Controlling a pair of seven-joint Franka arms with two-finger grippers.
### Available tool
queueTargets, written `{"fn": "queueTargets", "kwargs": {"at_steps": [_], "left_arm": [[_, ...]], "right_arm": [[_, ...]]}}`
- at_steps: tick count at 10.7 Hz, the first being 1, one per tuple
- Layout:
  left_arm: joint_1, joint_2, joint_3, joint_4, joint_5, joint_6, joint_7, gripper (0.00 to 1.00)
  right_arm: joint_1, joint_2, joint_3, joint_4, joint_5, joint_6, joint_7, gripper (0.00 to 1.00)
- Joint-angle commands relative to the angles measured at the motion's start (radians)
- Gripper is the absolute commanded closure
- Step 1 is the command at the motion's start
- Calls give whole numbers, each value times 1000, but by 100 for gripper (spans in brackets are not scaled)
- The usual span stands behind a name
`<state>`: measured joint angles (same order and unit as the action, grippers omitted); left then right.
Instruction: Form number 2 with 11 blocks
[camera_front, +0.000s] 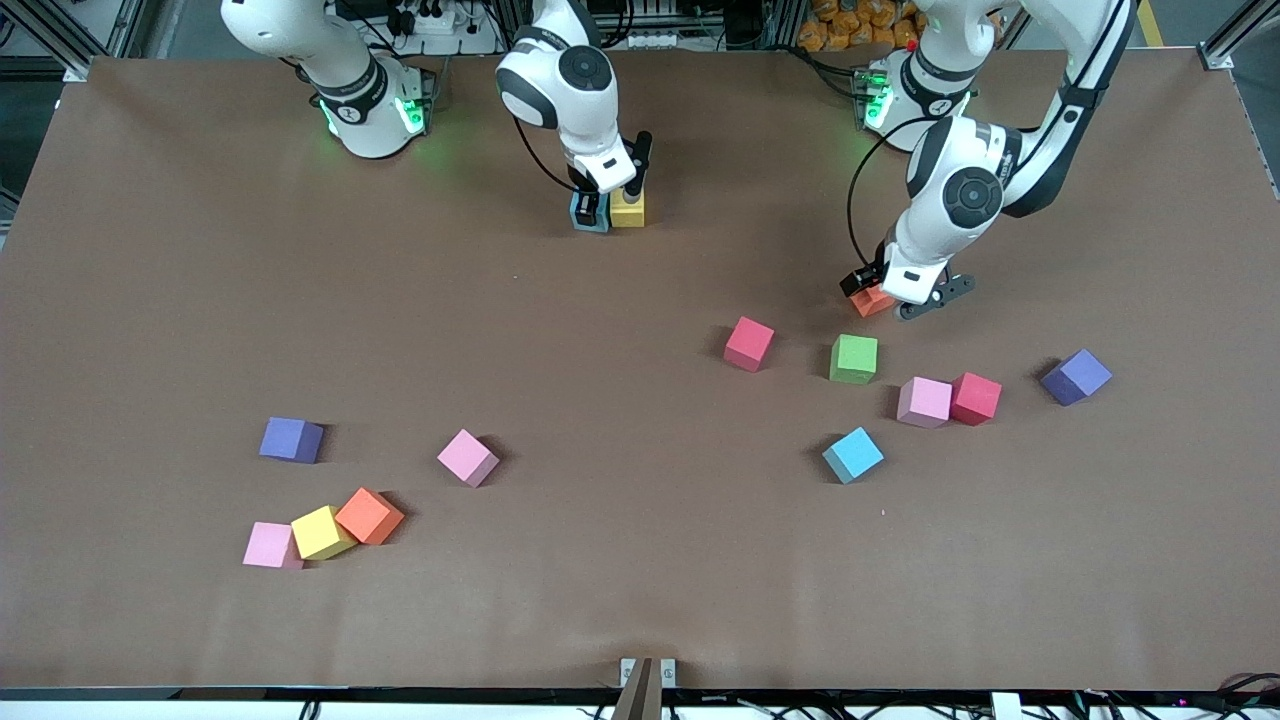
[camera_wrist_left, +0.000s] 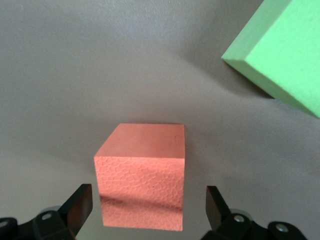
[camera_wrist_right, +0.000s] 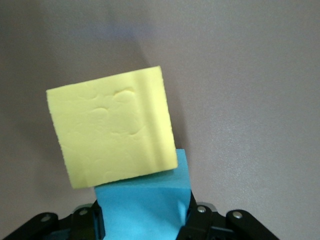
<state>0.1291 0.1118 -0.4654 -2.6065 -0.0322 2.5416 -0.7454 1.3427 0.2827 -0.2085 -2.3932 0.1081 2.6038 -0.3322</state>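
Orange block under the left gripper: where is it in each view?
Front view: orange block on the table under the left gripper, beside the green block.
Left wrist view: orange block between the open fingers.
Right wrist view: not in it.
Shared landmark: green block.

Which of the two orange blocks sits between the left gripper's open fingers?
The orange block framed by the left gripper, beside the green block; the other orange one touches a yellow block.

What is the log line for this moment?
left gripper: open around orange block | right gripper: shut on blue block, beside yellow block
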Motion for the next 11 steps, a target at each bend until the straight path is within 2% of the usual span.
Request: {"fn": "queueTargets", "kwargs": {"at_steps": [1, 2, 3, 4, 6, 7, 9, 11], "left_arm": [[10, 22, -4, -3, 20, 25, 18, 0], [13, 28, -3, -1, 35, 25, 18, 0], [18, 29, -3, -1, 50, 25, 18, 13], [18, 35, -3, 0, 87, 26, 18, 31], [32, 39, -3, 5, 150, 26, 21, 80], [33, 29, -6, 5, 179, 26, 27, 97], [26, 6, -38, 16, 186, 25, 66, 100], [26, 14, -114, 29, 184, 25, 144, 100]], "right_arm": [[29, 23, -6, 2, -10, 22, 44, 73], [33, 24, -6, 3, -10, 28, 44, 73], [35, 26, -6, 3, -10, 39, 44, 73], [38, 32, -6, 3, -10, 39, 44, 73], [42, 35, -3, 2, -10, 45, 56, 73], [47, 38, 4, 2, -10, 50, 61, 73], [47, 50, 14, 2, -10, 65, 78, 71], [47, 52, 14, 3, -10, 65, 107, 0]]}}
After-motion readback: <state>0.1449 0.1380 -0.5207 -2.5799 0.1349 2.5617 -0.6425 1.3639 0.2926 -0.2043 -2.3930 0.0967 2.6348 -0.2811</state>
